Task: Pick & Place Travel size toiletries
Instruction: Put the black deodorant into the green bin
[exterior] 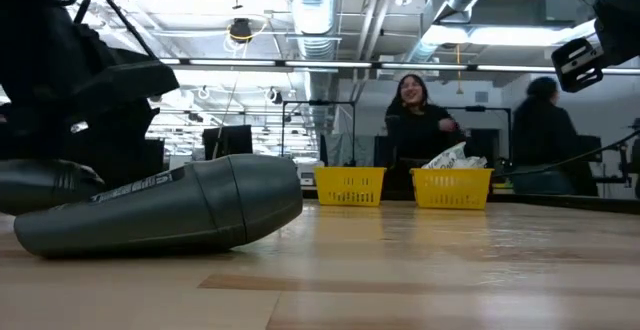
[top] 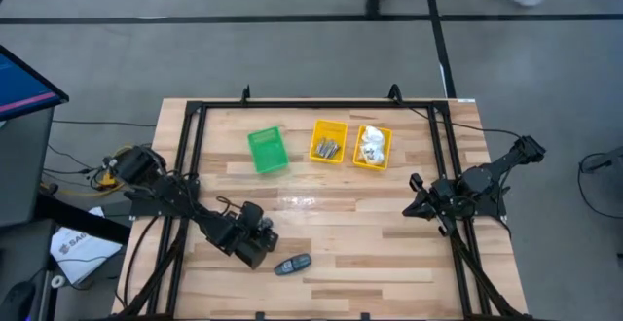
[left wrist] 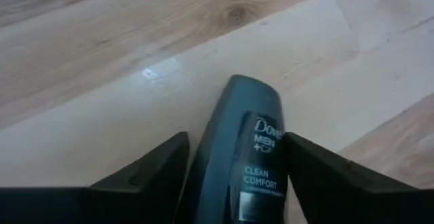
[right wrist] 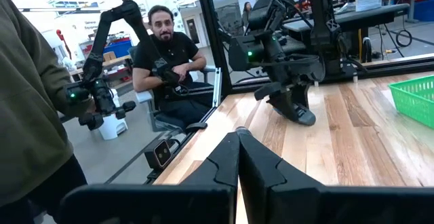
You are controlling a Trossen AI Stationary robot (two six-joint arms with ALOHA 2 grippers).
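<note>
Dark grey bottle point(left wrist: 245, 157) lies flat on table point(top: 389, 253), between spread fingers of left gripper point(left wrist: 234, 166). Right gripper point(right wrist: 238, 157) pressed together, well apart.

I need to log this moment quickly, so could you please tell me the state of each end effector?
Left end effector: open, fingers either side of the dark grey Dove bottle lying on the table, not closed on it.
Right end effector: shut, empty.
</note>
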